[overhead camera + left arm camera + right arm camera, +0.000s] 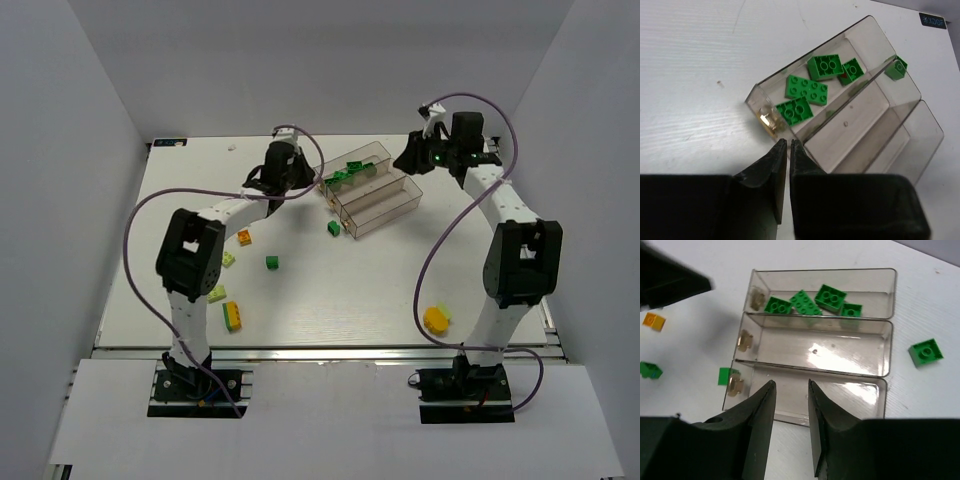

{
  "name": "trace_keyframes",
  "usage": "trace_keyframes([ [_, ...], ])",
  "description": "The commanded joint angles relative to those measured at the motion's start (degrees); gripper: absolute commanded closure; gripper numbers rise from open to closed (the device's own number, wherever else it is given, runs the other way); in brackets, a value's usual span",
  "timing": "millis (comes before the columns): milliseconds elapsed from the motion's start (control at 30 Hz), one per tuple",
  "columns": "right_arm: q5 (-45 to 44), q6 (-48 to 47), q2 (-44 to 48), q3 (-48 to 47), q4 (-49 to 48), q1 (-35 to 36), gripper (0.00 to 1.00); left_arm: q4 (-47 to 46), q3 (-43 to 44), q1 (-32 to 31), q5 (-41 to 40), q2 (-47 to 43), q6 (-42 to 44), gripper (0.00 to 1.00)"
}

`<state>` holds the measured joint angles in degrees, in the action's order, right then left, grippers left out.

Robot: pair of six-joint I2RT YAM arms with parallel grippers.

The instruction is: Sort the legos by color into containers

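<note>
**Location.** Four dark green legos (807,301) are lying in one outer trough of the containers (840,352). The other two troughs are holding nothing. Other bricks are lying loose on the bench (330,300): an orange brick (244,237), a green brick (271,262), a pale yellow-green brick (228,259) and a yellow brick (436,319) near the right arm's base.

**Pincers.** The left pincer (789,144) is hovering just short of the tray's end wall, jaws almost touching and carrying nothing. The right pincer (790,387) is hanging at the tray's opposite side, jaws moderately apart, also carrying nothing.

**Handling (judged).** The bricks are probably light, rigid and smooth-sided, so they are apt to slip or skate. Grip across two flat side walls, not the studs. The tray is likely light too and may slide if nudged.

**Views.** The right wrist view is showing a stray green brick (925,351) on the bench beyond the tray's end, which cannot be found overhead. Only the overhead view is showing the whole scatter.
</note>
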<state>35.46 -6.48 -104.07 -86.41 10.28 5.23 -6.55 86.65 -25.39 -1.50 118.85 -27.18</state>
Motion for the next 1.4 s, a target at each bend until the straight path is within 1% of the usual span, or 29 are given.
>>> trace_keyframes([
  [0,-7.15,6.03,-3.49,-8.3,3.59,-0.31,0.62,-0.66,-6.74,2.35,-0.53,-11.16,-2.08,0.81],
  [33,-10.64,9.26,-5.25,-9.47,3.95,-0.31,0.62,-0.83,-9.02,2.79,-0.18,-14.4,-2.96,0.81],
  [67,-12.42,10.34,-5.96,-10.35,3.95,-0.31,0.61,-0.92,-11.31,3.84,0.09,-16.17,-4.36,0.78],
  [100,-14.44,11.3,-6.75,-11.14,3.87,-0.23,0.6,-1.1,-15.77,4.38,0.35,-17.84,-4.81,0.76],
  [133,-18.89,12.27,-8.24,-12.71,3.78,-0.22,0.57,-1.01,-17.81,4.99,0.27,-21.34,-5.16,0.71],
  [167,-21.29,13.5,-9.12,-13.77,4.04,0.04,0.54,-0.66,-19.57,5.17,-0.26,-23.03,-5.43,0.64],
  [200,-23.84,14.03,-10.18,-15.0,4.48,0.13,0.45,-0.23,-22.64,5.26,-2.09,-24.7,-5.43,0.49],
  [233,-28.12,14.47,-12.27,-17.54,5.44,0.21,0.42,0.56,-23.89,5.35,-3.15,-26.28,-5.34,0.44],
  [267,-29.21,14.39,-13.25,-18.61,5.8,0.13,0.41,0.74,-25.12,5.43,-3.94,-29.43,-5.34,0.41],
  [300,-30.09,14.13,-14.13,-19.49,5.8,0.13,0.37,0.83,-27.13,5.61,-5.17,-30.85,-5.25,0.37],
  [367,-31.24,13.69,-16.07,-20.81,4.84,0.13,0.36,1.27,-28.64,5.79,-6.06,-34.27,-4.99,0.34],
  [500,-34.22,12.55,-19.23,-22.75,2.29,0.13,0.34,2.94,-30.14,5.88,-7.47,-37.89,-4.29,0.32],
  [567,-37.55,11.85,-21.25,-24.23,1.58,0.13,0.35,3.82,-30.93,5.88,-8.17,-38.95,-4.11,0.32],
  [633,-40.11,11.49,-22.92,-25.03,0.53,0.21,0.38,4.26,-31.98,5.88,-8.61,-40.62,-4.02,0.31],
  [767,-43.01,13.15,-25.56,-26.35,-0.44,0.21,0.4,5.49,-33.47,5.88,-9.57,-42.56,-4.28,0.31],
  [967,-41.44,19.04,-28.73,-28.02,-1.93,0.57,0.4,6.19,-35.85,5.88,-10.37,-45.1,-5.07,0.31],
  [1000,-41.44,19.83,-29.17,-28.2,-1.93,0.65,0.37,6.19,-36.11,5.88,-10.37,-45.37,-5.16,0.31],
  [1167,-39.24,22.21,-32.42,-30.48,-2.11,0.74,0.35,6.19,-36.64,5.88,-10.72,-46.25,-5.52,0.31],
  [1200,-39.33,22.82,-32.86,-30.74,-2.28,0.74,0.35,7.85,-36.56,5.88,-10.72,-46.25,-5.6,0.31],
  [1367,-41.61,25.02,-35.06,-31.88,-3.77,0.92,0.35,8.48,-36.82,5.88,-10.63,-46.34,-5.69,0.31],
])
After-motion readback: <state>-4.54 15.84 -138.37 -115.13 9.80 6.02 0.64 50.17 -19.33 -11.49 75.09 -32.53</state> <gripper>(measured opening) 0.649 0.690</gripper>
